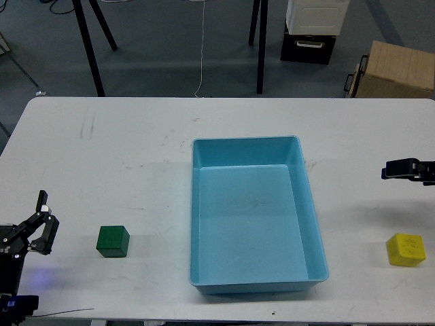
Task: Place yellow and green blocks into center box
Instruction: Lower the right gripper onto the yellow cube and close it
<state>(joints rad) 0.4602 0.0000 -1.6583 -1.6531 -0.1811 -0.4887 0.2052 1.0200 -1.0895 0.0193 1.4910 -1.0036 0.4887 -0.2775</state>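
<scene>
two blocks, green block [112,241], yellow block [406,249]

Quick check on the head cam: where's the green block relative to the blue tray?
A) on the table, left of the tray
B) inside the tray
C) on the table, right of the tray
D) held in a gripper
A: the green block sits on the white table to the left of the blue tray, apart from its wall, and the tray holds nothing.
</scene>
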